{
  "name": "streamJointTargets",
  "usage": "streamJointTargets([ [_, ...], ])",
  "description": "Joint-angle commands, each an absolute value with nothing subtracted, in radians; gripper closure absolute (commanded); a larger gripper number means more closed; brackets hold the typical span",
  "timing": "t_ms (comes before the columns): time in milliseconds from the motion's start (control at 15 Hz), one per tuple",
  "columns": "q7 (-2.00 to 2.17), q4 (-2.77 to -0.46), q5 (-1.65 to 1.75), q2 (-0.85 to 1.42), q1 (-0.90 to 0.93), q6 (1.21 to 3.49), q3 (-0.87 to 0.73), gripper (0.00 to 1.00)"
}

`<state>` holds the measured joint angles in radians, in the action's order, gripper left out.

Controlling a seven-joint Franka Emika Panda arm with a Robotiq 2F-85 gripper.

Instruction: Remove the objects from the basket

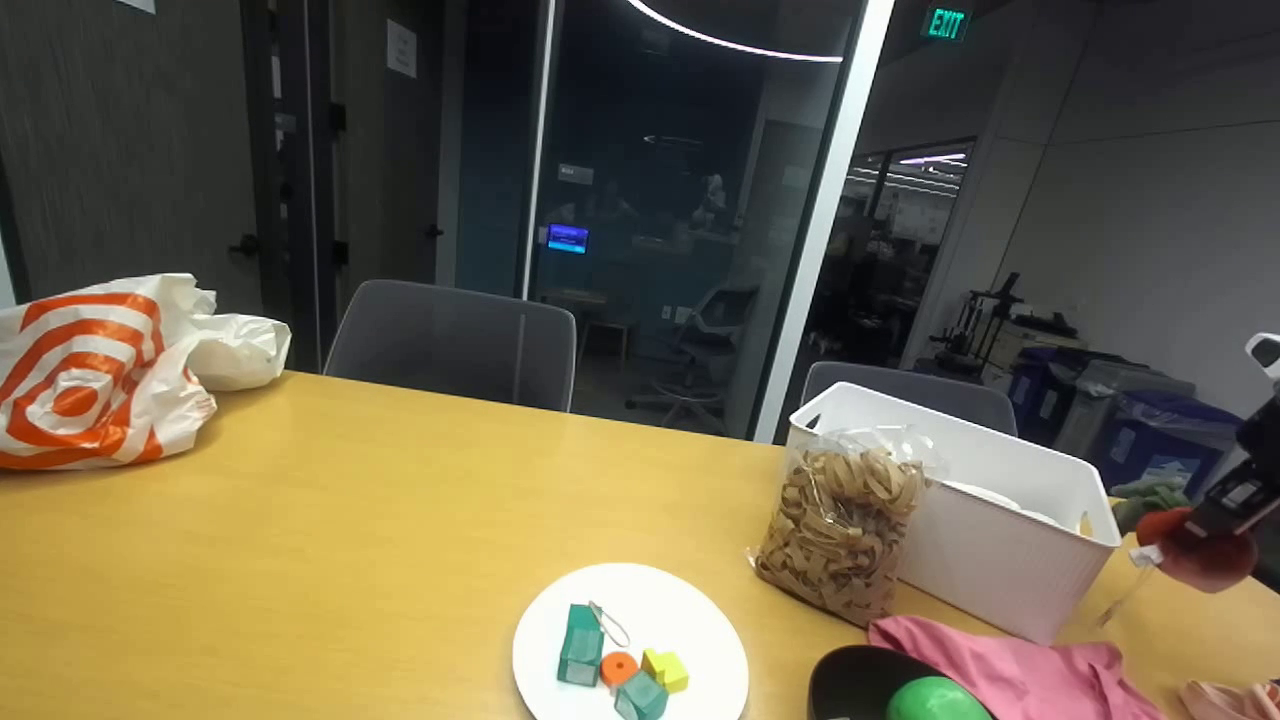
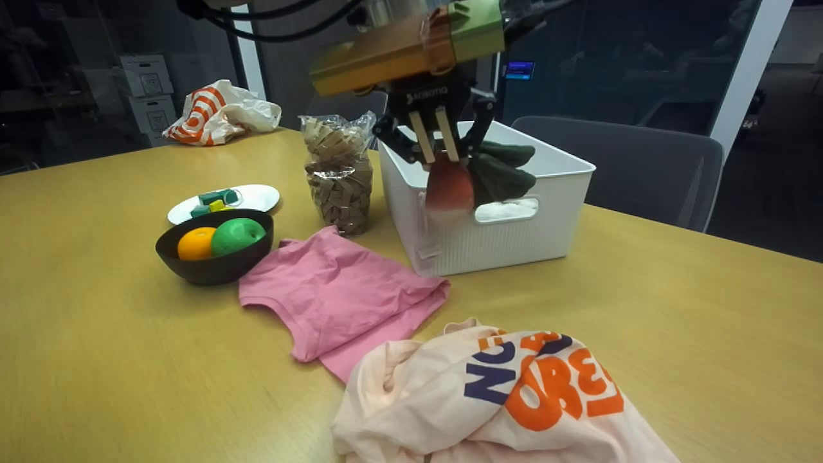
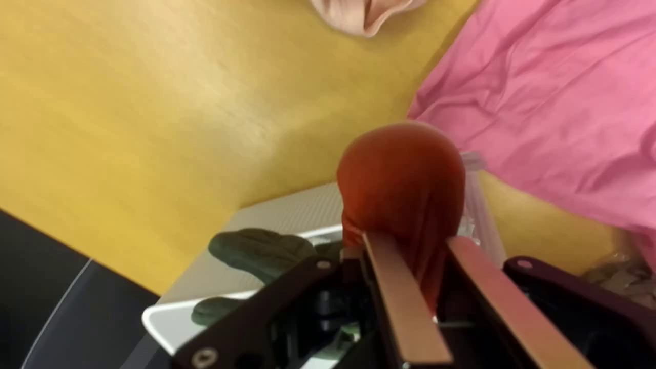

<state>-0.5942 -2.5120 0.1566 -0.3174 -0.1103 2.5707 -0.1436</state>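
The white basket (image 1: 1000,560) stands on the table, also in an exterior view (image 2: 501,247) and the wrist view (image 3: 287,212). White items (image 1: 985,493) lie inside it; most of its inside is hidden. My gripper (image 2: 443,157) is shut on a red plush toy (image 2: 450,190) with dark green leaf-like parts (image 2: 505,173). The toy hangs in the air just beyond the basket's handle end, with a tag dangling. In the wrist view the red toy (image 3: 402,179) sits between the fingers of the gripper (image 3: 412,241).
A clear bag of brown strips (image 1: 840,530) leans beside the basket. A pink cloth (image 2: 341,289) and a peach printed shirt (image 2: 476,392) lie in front. A black bowl (image 2: 215,270) holds fruit. A white plate (image 1: 545,640) holds blocks. A plastic bag (image 1: 100,380) is far away.
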Motion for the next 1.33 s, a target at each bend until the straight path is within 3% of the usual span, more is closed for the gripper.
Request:
streamJointTargets([
  [0,-0.468,-2.518,0.261,-0.326,-0.115,2.756,-0.102,0.93],
  [467,-0.172,-2.517,0.459,-0.243,-0.239,3.123,0.027,0.91],
  [533,-0.141,-2.514,0.473,-0.234,-0.264,3.135,0.046,0.58],
  [667,-0.109,-2.515,0.482,-0.221,-0.291,3.145,0.068,0.5],
  [1067,-0.091,-2.525,0.449,-0.21,-0.296,3.147,0.081,0.05],
  [1133,-0.092,-2.526,0.442,-0.208,-0.288,3.146,0.077,0.01],
  [1267,-0.083,-2.524,0.442,-0.209,-0.292,3.125,0.081,0.0],
])
